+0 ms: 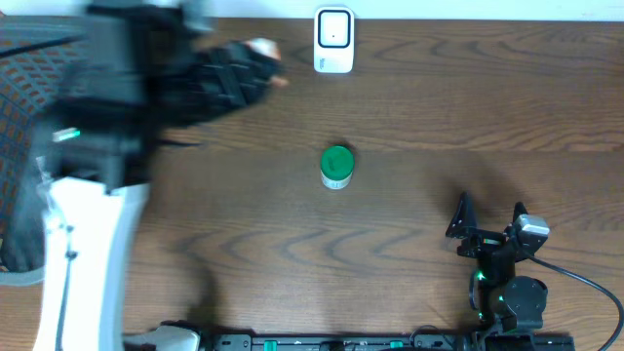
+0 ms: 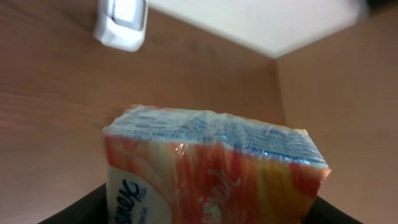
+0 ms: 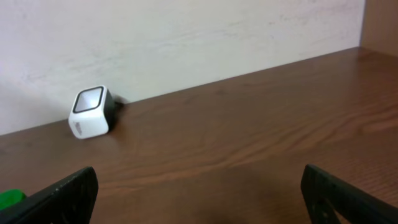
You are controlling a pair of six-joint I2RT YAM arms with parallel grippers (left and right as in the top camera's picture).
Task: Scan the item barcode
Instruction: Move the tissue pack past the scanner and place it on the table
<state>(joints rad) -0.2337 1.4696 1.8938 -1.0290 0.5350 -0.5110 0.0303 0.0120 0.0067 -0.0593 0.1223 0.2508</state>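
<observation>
Mostly a brown wooden table (image 1: 409, 107) fills the views, with a white wall (image 3: 186, 37) behind it. At left, the left gripper (image 1: 249, 66) is clamped on a tissue pack (image 2: 211, 168), near the white scanner (image 1: 333, 41) at the far edge. A green-capped bottle (image 1: 336, 166) stands mid-table. The right gripper (image 1: 487, 219) rests wide open.

L arm (image 1: 93, 224): white boxy lower link, upper part black, blurred, w/ small green mark (image 1: 66, 135). R arm (image 1: 514, 297): all black, round joint, green LED (image 1: 480, 278), grey cam block (image 1: 532, 231), thin black cable (image 1: 585, 280). R claw (image 1: 490, 205): two black tapered fingers (image 3: 65, 194).
</observation>
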